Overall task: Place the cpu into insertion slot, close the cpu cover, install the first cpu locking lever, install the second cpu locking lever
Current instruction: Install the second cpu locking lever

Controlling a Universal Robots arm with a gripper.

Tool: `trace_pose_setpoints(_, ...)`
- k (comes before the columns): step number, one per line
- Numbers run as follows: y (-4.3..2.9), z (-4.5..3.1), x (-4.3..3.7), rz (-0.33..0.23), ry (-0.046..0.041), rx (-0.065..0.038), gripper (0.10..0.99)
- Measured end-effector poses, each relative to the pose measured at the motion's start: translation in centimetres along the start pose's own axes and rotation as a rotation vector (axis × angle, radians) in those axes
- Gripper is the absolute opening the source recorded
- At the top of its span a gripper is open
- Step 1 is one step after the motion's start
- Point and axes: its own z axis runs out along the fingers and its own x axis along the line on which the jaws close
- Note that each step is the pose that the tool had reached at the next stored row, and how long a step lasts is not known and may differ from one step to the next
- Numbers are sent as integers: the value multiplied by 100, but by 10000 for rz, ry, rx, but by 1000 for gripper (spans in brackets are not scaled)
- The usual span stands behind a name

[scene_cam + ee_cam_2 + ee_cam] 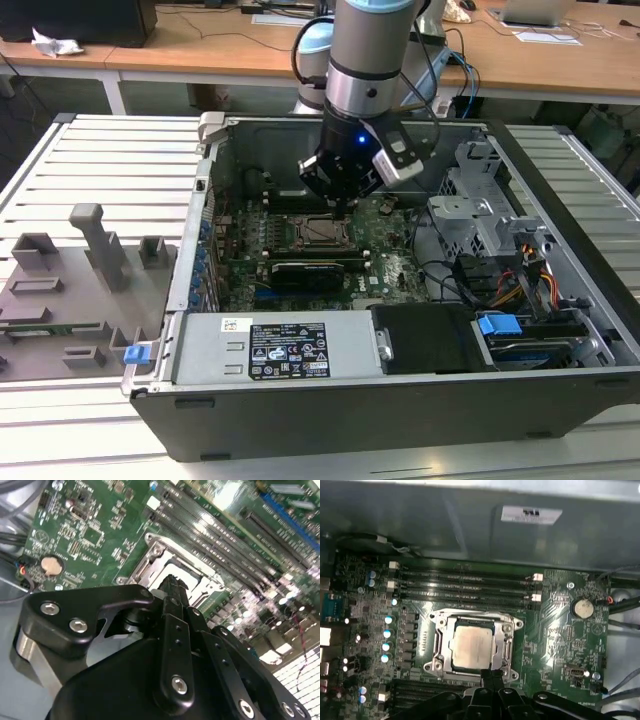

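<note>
The tool (491,677) has its fingertips pressed together, holding nothing, above the insertion slot (436,647). Below the tips the cpu (472,646) lies flat in the slot, the cpu cover (506,650) framing it on the green motherboard (560,640).

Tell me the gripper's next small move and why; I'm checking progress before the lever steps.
Probably a short, gentle push along the cover's edge to catch the first locking lever. The cpu already lies seated, with the cover down around it. The shut gripper holds nothing and sits above the slot. I cannot tell whether either lever is latched.
</note>
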Motion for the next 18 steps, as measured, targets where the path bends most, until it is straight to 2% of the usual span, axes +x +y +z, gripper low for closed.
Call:
trace_pose_setpoints(4, -21, 3, 1, -1, 2, 7, 106)
trace_pose_setpoints(8, -106, 11, 9, 1, 1, 5, 106)
trace_pose_setpoints(10, -137, 48, 22, 2, -1, 2, 106)
trace_pose_setpoints(16, -256, 89, 97, 2, -3, -31, 106)
trace_pose_setpoints(17, -260, 91, 119, -1, -3, -32, 106)
trace_pose_setpoints(18, -259, 96, 185, -2, -3, -40, 106)
